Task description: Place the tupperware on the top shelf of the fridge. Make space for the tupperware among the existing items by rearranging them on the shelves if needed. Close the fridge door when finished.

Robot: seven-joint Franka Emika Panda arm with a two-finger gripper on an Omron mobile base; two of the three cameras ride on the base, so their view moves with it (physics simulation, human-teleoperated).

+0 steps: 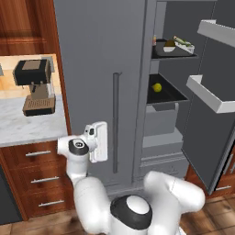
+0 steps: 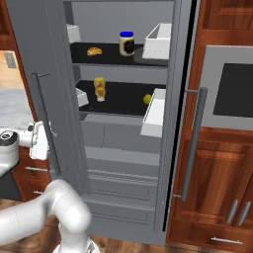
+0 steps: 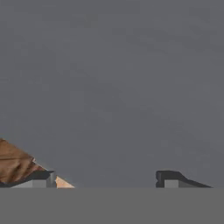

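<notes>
The grey fridge (image 1: 98, 69) has its right door (image 1: 209, 137) swung wide open. The tupperware (image 1: 180, 46) rests on the top shelf (image 1: 161, 55). A white jar with a blue lid (image 2: 127, 43) and a small orange-brown item (image 2: 94, 51) also sit on that shelf. On the lower shelf (image 2: 123, 104) are a yellow squeeze bottle (image 2: 100, 89) and a yellow fruit (image 1: 157, 87). My gripper (image 3: 107, 179) is open and empty, close to the left door's grey face, beside its bar handle (image 1: 114, 124).
White bins (image 1: 211, 94) jut from the inside of the open right door. A coffee machine (image 1: 34, 87) stands on the marble counter (image 1: 23, 131) at left, over wooden drawers. A wall oven (image 2: 232, 91) and wooden cabinets stand to the right of the fridge.
</notes>
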